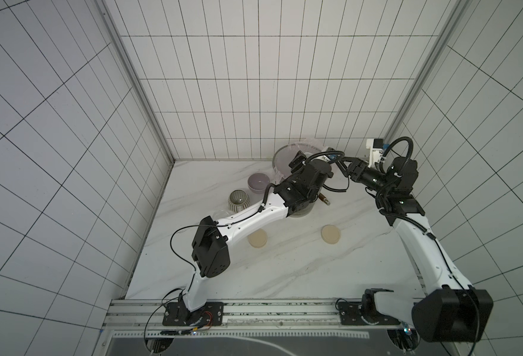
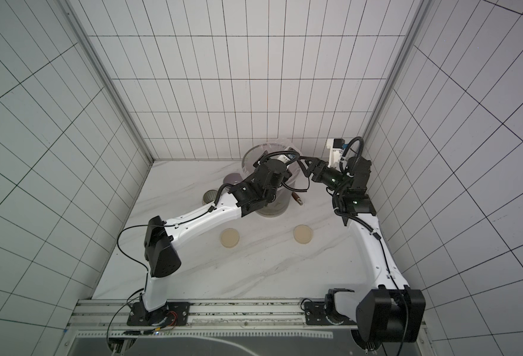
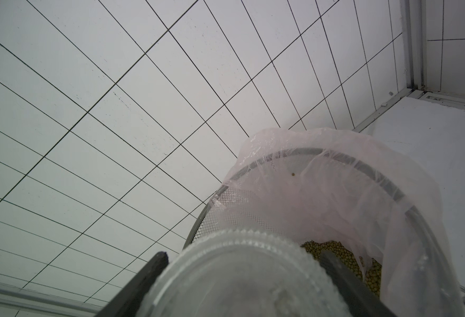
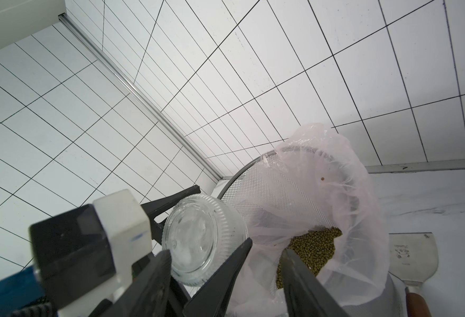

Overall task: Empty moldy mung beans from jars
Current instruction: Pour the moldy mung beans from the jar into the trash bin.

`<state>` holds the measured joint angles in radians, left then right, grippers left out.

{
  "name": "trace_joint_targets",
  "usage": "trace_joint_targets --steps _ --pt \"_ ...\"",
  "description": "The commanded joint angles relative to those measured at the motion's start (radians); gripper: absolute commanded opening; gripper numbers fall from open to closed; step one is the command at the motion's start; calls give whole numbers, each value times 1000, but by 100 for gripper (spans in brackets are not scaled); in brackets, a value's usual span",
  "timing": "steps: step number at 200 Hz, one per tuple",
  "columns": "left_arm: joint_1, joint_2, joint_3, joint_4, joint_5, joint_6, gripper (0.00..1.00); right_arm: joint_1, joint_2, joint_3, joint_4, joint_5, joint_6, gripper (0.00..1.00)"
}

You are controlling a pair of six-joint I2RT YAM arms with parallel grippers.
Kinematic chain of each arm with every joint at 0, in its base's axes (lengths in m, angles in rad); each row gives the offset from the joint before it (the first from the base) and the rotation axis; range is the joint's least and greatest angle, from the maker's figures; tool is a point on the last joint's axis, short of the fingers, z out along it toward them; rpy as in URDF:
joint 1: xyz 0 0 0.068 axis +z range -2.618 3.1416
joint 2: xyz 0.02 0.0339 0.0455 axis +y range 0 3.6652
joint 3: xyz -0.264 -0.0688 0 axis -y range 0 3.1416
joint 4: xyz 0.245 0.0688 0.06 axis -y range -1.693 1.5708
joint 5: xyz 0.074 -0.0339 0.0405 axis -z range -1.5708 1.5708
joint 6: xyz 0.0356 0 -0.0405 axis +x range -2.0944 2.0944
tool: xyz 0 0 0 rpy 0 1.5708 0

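The left gripper (image 3: 243, 256) is clamped across the ribbed wall of a small squat clear glass jar (image 3: 239, 282). It holds the jar over the mouth of the tall grey mesh bin with a translucent pink liner (image 3: 302, 150), presumably so that whatever leaves the jar lands inside the liner and not on the table. The jar is tipped well over. Its base-to-mouth axis leans toward the bin, with the base turned back at the wrist and the mouth pointing into the bin, and the glass looks empty. The olive-green mung beans (image 4: 316, 247) lie heaped low in the liner, and a single grain (image 3: 293, 174) is stuck high on the plastic. The right gripper (image 1: 344, 169) hovers just beside the bin's rim with its jaws parted and nothing seen between them, perhaps ready to steady the bin. Two flat round beige lids (image 1: 257, 239) lie on the white marble table (image 1: 285, 277) on the robot's side of the bin, apart from it, probably set aside to leave the jar mouths clear.
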<state>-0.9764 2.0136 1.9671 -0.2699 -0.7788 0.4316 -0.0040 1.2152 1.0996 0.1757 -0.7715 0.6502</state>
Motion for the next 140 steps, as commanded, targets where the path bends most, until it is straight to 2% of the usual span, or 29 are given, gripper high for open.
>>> trace_joint_targets --steps 1,19,39,58,113,140 --pt "-7 13 -3 76 -51 42 69 -8 -23 -31 19 5 9 65" --pt "-11 15 -5 81 -70 40 69 -10 -25 -31 19 5 9 65" --pt "-10 13 0 78 -96 -39 69 -10 -25 -34 19 5 9 65" --pt "1 1 23 13 -56 -130 69 -11 -29 -39 21 6 11 65" --pt "39 -36 128 -217 201 -372 69 -16 -42 -63 44 7 27 66" --pt "63 -65 144 -252 377 -424 69 -19 -44 -67 53 4 35 66"
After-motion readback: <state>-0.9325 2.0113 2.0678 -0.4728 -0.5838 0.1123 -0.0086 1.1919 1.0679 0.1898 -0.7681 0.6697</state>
